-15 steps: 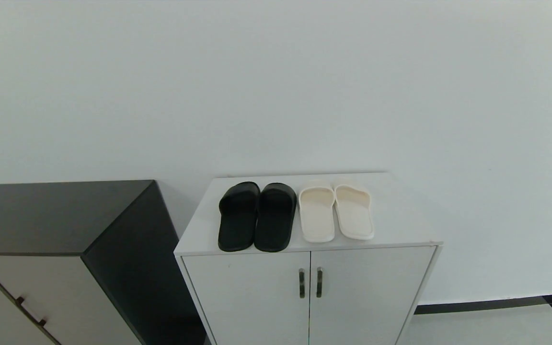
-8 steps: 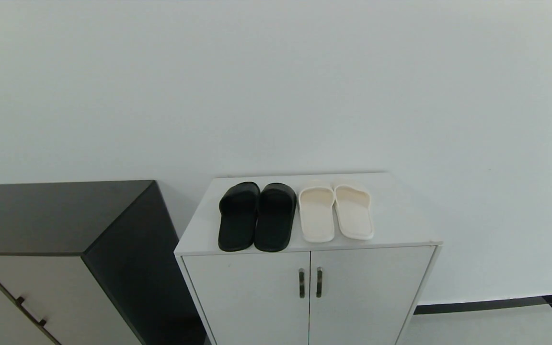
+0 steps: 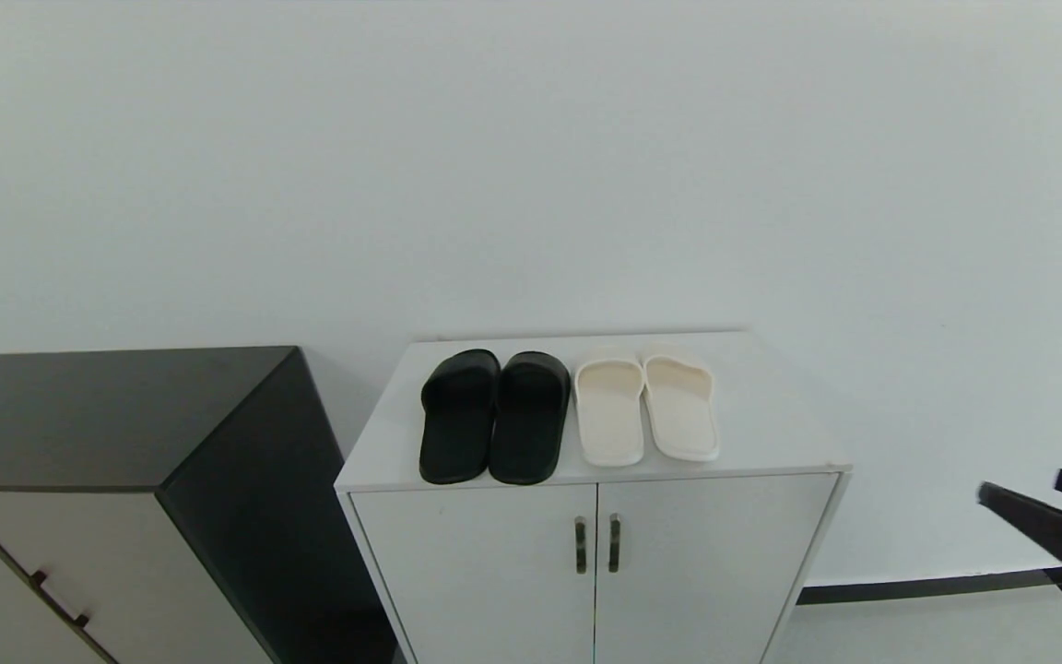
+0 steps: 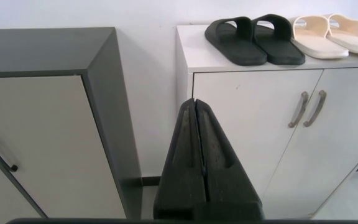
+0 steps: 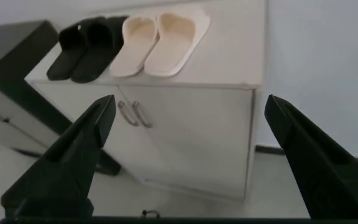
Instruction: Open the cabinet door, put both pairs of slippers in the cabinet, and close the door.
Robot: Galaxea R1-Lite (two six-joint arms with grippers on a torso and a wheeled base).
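The white cabinet (image 3: pixel 678 553) stands with both doors closed, its two handles (image 3: pixel 596 544) side by side at the middle. On its top lie a black pair of slippers (image 3: pixel 492 417) on the left and a cream pair of slippers (image 3: pixel 646 408) on the right. My right gripper (image 3: pixel 1020 485) is open at the far right, apart from the cabinet; its wrist view faces the doors (image 5: pixel 191 143) and both pairs (image 5: pixel 135 37). My left gripper (image 4: pixel 194 104) is shut on nothing, low and left of the cabinet (image 4: pixel 253 124), short of its handles (image 4: pixel 309 109).
A dark cabinet (image 3: pixel 116 415) with a pale front and a dark handle (image 3: pixel 59 601) stands close on the white cabinet's left. A plain wall is behind. Light floor (image 3: pixel 937 632) with a dark skirting strip lies to the right.
My right gripper has come into the head view at the right edge, open. The slippers and the cabinet doors have not moved.
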